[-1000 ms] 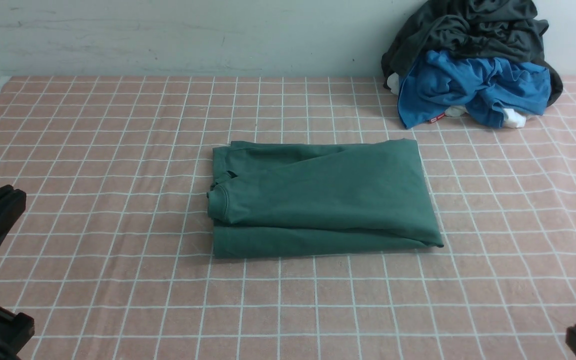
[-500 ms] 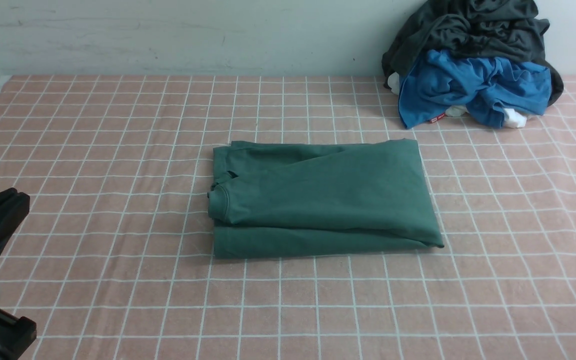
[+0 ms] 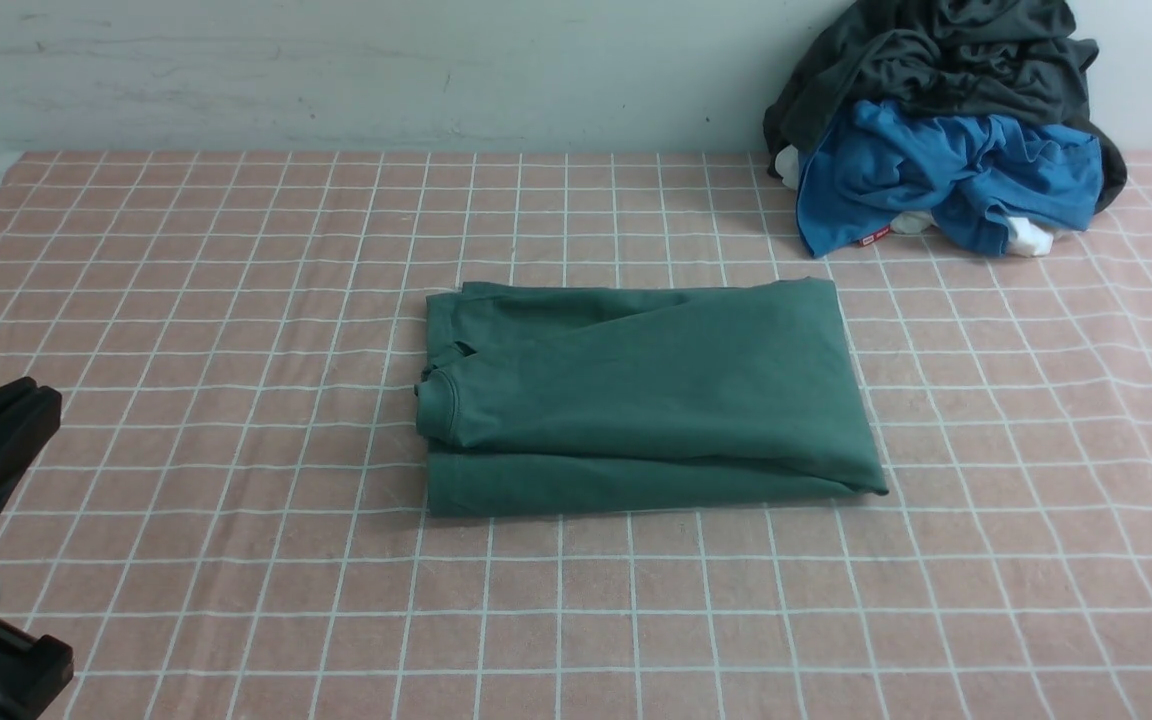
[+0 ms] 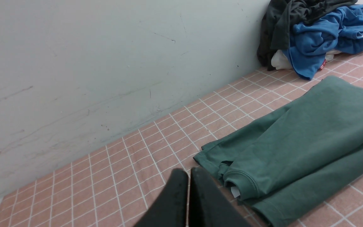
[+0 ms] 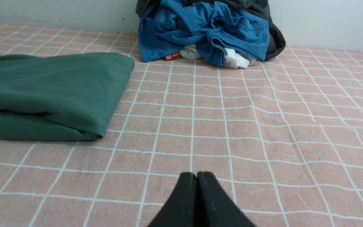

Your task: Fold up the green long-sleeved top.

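Both end effectors, left (image 4: 187,176) and right (image 5: 197,179), are closed and empty beside the folded green long-sleeved top (image 3: 636,395), whose loose upper layer could slide open if it is nudged.

We find the pink gridded cloth (image 3: 636,620) bare on the near side, on the left, and in the far strip along the wall (image 3: 336,70); a gripper passes freely there. The folded green long-sleeved top (image 3: 636,400) occupies the centre as a low obstacle. The pile of a blue garment (image 3: 946,175) and a dark grey garment (image 3: 936,55) blocks the far right corner against the wall. Between the top and this pile we see a narrow open lane.
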You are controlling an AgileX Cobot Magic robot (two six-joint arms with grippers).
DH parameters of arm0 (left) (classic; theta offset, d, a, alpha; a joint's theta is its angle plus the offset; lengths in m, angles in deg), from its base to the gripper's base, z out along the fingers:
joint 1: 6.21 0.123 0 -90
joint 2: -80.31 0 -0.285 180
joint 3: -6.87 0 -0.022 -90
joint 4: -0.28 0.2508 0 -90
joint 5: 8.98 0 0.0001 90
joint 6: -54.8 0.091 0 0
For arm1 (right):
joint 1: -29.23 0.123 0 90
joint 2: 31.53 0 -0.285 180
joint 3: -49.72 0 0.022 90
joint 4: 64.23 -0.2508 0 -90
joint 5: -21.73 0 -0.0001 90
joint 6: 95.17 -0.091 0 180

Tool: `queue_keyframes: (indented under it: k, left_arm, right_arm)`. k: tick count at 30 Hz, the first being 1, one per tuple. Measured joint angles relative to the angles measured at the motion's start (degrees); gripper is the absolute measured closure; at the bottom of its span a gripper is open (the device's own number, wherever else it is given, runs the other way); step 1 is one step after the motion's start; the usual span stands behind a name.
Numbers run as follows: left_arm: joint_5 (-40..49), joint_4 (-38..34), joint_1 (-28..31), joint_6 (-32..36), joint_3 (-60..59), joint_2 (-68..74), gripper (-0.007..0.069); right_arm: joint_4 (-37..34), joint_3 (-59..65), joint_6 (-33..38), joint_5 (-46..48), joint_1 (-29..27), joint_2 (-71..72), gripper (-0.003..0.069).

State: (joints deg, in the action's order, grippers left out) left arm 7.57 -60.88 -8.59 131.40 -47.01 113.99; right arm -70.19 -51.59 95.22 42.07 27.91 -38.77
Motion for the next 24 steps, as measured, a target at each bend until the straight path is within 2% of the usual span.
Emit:
queue_keyframes:
  k: [5,10,16,21,22,23,24]
  left_arm:
    - [0.0,0.0,-0.9,0.0,0.0,-0.5,0.0632]
    - [1.2,0.0,-5.5,0.0,-0.9,-8.9,0.0632]
    - [3.7,0.4,-5.9,0.1,-1.1,-22.7,0.0632]
    - [0.2,1.1,-5.9,-0.8,-1.8,-26.8,0.0632]
    - [-2.8,2.2,-5.8,-4.9,-3.2,-26.9,0.0632]
    - [-3.3,2.9,-5.6,-6.2,-3.6,-26.9,0.0632]
    - [-4.7,6.7,-4.8,-11.4,-5.1,-26.9,0.0632]
  right_arm:
    - [0.0,0.0,0.0,0.0,0.0,0.0,0.0673]
    - [-0.1,0.0,0.0,0.1,0.0,0.0,0.0673]
    - [-0.1,0.0,0.0,0.1,0.0,0.0,0.0673]
    - [-0.1,0.0,-0.1,0.1,0.0,0.0,0.0673]
    - [-0.1,0.0,-0.1,0.2,0.0,0.0,0.0673]
    - [-0.1,0.0,-0.1,0.2,0.0,0.0,0.0673]
    - [-0.1,0.0,-0.1,0.2,0.0,0.0,0.0673]
